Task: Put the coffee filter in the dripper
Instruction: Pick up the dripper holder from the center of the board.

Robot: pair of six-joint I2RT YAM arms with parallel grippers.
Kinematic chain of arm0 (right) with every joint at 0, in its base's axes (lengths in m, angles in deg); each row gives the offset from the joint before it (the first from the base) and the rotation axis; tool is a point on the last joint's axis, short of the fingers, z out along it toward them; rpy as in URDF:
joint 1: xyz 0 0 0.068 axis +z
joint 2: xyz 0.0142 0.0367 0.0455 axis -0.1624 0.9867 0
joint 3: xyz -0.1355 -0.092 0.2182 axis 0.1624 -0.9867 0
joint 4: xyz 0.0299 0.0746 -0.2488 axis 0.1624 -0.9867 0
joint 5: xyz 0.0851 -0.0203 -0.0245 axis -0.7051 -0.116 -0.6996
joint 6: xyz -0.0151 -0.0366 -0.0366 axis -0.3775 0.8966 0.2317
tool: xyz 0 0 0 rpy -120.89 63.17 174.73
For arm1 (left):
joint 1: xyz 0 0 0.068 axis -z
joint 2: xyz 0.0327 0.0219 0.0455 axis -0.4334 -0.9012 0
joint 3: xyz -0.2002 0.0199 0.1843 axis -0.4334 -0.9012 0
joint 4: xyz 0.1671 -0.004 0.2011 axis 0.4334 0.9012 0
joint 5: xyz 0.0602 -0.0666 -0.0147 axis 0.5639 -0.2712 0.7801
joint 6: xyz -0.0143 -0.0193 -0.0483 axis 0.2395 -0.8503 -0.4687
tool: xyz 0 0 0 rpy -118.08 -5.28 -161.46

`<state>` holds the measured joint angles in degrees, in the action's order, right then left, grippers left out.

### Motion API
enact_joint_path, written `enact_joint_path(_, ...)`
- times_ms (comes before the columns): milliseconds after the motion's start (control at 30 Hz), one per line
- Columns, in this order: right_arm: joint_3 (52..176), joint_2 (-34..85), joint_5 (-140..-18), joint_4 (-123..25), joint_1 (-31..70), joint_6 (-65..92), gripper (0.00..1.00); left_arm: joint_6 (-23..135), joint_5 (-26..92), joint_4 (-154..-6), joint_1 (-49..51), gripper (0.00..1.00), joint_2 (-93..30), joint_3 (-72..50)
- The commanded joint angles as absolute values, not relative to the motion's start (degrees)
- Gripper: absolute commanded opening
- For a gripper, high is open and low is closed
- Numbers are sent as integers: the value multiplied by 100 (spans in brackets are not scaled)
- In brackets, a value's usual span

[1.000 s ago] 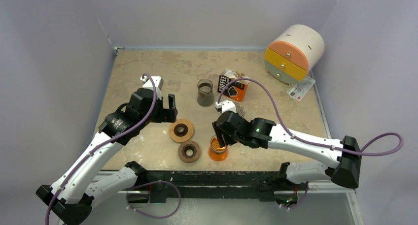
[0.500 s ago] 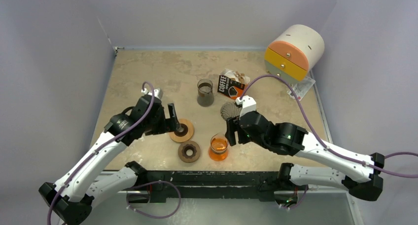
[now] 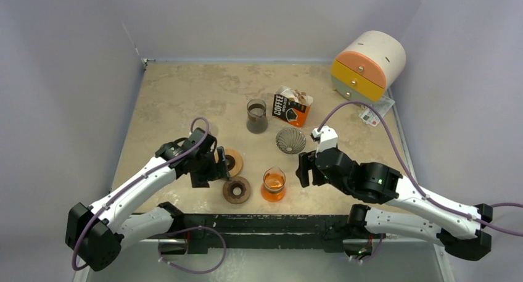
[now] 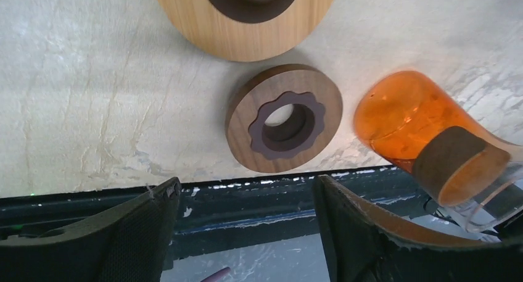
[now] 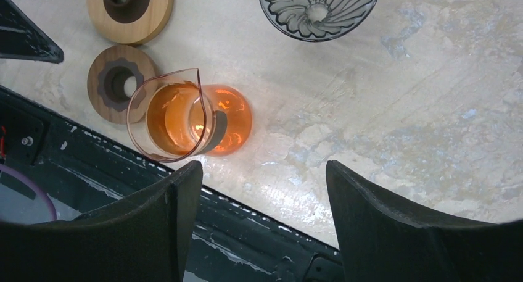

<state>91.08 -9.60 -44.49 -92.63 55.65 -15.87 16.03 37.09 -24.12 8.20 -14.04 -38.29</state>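
robot lab: plain-walled test table [image 3: 185, 97]

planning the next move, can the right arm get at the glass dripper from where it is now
Probably yes. The right gripper is open and empty, with only bare table between it and the dripper ahead. The orange carafe stands off to the side, clear of that path.

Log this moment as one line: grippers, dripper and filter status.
left gripper open, empty, near dark wooden ring | right gripper open, empty, near orange carafe | dripper empty | filter pack beyond dripper, untouched
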Motion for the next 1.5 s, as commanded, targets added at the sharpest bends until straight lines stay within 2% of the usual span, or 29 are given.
enact_joint_path(0,9043,-1162,-4178,-9408,5596,-1715,76,1327,3410,-2755,828,75,-1590,-4069)
enact_joint_path(333,8974,-1328,-4128,-9516,5596,-1759,76,1337,3018,-3413,883,71,-2473,-4320)
enact_joint_path(567,8872,-1391,-4070,-9582,5596,-1827,77,1397,3174,-3573,947,65,-2892,-4455)
enact_joint_path(1133,8750,-1489,-4043,-9614,5591,-1946,77,1165,3762,-3563,1290,52,-2984,-4460)
enact_joint_path(1467,8706,-1561,-4068,-9634,5595,-2030,77,1031,4016,-3504,1580,47,-3086,-4295)
